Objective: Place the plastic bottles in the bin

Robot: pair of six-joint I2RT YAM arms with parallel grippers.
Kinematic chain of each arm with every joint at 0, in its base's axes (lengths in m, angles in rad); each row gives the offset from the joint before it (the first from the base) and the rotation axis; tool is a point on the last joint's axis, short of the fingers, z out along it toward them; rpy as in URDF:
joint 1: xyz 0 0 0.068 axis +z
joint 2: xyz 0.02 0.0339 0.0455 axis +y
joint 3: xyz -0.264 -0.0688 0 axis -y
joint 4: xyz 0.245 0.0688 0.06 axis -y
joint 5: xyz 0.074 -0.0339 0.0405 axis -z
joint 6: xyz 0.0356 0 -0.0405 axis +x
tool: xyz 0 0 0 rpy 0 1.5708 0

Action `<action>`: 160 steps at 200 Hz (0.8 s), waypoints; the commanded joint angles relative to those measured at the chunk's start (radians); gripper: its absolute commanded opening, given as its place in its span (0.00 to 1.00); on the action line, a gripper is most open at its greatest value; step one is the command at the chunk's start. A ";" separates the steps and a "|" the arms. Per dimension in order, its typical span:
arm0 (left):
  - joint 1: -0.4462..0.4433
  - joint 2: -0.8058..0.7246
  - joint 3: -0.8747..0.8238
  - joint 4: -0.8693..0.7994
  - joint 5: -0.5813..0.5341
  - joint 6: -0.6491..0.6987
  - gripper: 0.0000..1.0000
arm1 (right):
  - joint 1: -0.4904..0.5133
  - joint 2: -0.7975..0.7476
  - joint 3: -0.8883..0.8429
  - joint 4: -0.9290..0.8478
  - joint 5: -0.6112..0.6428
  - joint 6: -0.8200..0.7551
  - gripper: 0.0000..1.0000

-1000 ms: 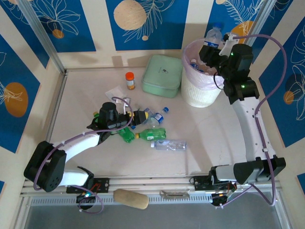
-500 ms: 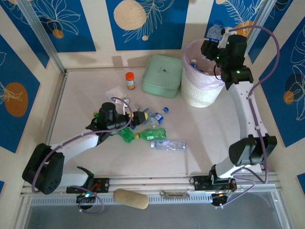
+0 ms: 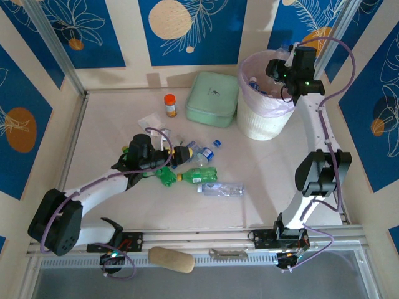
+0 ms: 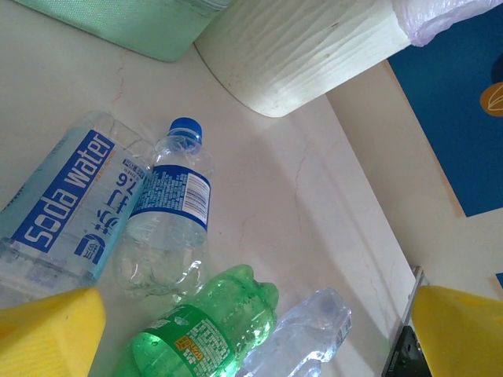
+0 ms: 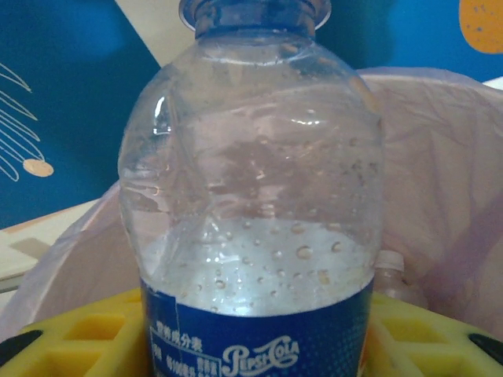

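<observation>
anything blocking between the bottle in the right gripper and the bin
Nothing visible does. The right gripper holds the Pepsi bottle over the open mouth of the bin; below it lie the pink liner and bottles already inside.

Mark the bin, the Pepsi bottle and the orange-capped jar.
bin (image 3: pixel 260 123): top external view, white ribbed wall
Pepsi bottle (image 5: pixel 253 228): right wrist view, clear body above label
orange-capped jar (image 3: pixel 170 98): top external view, orange cap

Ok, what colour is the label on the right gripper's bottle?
The bottle has a dark blue label with white Pepsi-Cola lettering; right wrist view shows it best.
</observation>
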 commanded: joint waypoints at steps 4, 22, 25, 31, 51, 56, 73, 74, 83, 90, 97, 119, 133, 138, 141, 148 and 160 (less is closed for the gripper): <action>-0.007 -0.022 0.028 -0.010 -0.010 0.018 1.00 | -0.006 -0.006 0.047 -0.002 -0.032 0.023 0.60; -0.007 -0.020 0.031 -0.012 -0.012 0.020 1.00 | -0.005 -0.005 0.060 -0.006 -0.039 0.022 1.00; -0.007 -0.019 0.032 -0.012 -0.012 0.019 1.00 | -0.004 -0.005 0.064 -0.010 -0.036 0.023 0.99; -0.007 -0.015 0.034 -0.012 -0.011 0.020 1.00 | -0.004 0.000 0.073 -0.018 -0.032 0.025 0.99; -0.007 -0.003 0.044 -0.010 -0.005 0.021 1.00 | -0.003 0.004 0.099 -0.044 -0.029 0.022 0.99; -0.007 0.001 0.048 -0.009 -0.003 0.020 1.00 | -0.002 0.004 0.100 -0.044 -0.030 0.021 0.99; -0.008 0.011 0.053 -0.003 -0.002 0.018 1.00 | 0.000 -0.004 0.099 -0.042 -0.030 0.017 0.99; -0.008 0.011 0.053 -0.003 -0.002 0.018 1.00 | 0.000 -0.005 0.099 -0.043 -0.029 0.015 0.99; -0.008 0.015 0.056 0.000 -0.002 0.019 1.00 | 0.003 -0.008 0.101 -0.041 -0.026 0.013 0.99; -0.008 0.019 0.058 0.002 -0.002 0.018 1.00 | 0.004 -0.013 0.103 -0.041 -0.025 0.012 0.99; -0.008 0.022 0.060 0.003 -0.002 0.019 1.00 | 0.006 -0.019 0.103 -0.041 -0.020 0.010 0.99; -0.008 0.036 0.069 0.005 -0.001 0.015 1.00 | 0.023 -0.042 0.107 -0.055 -0.011 0.001 0.99; -0.008 0.044 0.078 0.003 -0.003 0.018 1.00 | 0.044 -0.073 0.088 -0.057 -0.002 -0.009 0.99; -0.007 0.046 0.080 0.006 -0.007 0.018 1.00 | 0.053 -0.085 0.074 -0.052 -0.001 -0.013 0.99; -0.008 0.047 0.080 0.008 -0.011 0.019 1.00 | 0.058 -0.092 0.065 -0.049 -0.003 -0.016 0.99; -0.008 0.050 0.082 0.014 -0.020 0.019 1.00 | 0.071 -0.112 0.045 -0.045 -0.006 -0.019 0.99; -0.007 0.053 0.083 0.027 -0.034 0.018 1.00 | 0.098 -0.147 0.007 -0.036 -0.008 -0.015 0.99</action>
